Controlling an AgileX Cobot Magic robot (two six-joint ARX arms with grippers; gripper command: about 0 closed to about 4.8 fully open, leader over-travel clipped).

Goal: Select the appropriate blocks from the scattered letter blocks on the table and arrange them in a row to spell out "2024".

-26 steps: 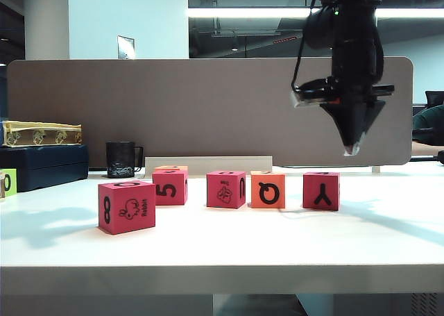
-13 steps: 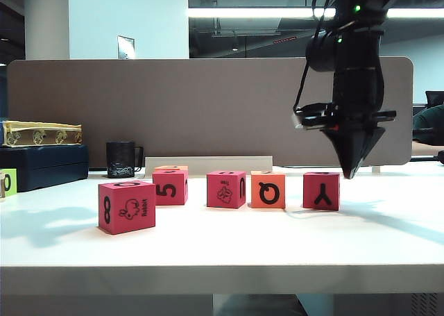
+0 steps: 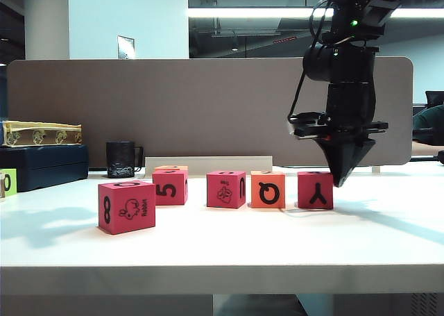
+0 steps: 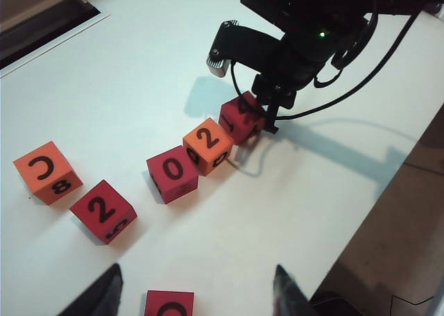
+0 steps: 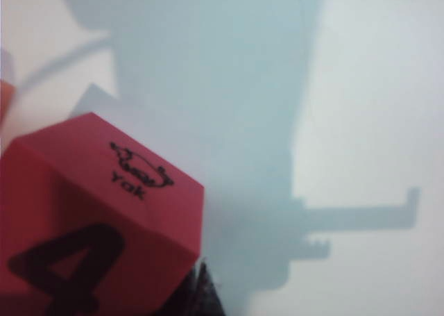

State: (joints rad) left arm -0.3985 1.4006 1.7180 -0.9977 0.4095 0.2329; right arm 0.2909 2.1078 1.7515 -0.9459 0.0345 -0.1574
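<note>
The right gripper [image 3: 338,179] has dropped from above the row to table level, fingers pinched together with nothing between them, tip against the outer side of the pink Y block [image 3: 316,190], which has slid closer to the orange Q block [image 3: 268,189]. That block's top reads 4 [image 5: 66,264]. Further along the row sit the pink U block [image 3: 226,189] and the pink 5 block [image 3: 170,186], the latter set apart. The rabbit block [image 3: 127,206] stands nearer the front of the white table [image 3: 277,250]. The left gripper [image 4: 194,292] hovers over that end, fingers spread and empty.
</note>
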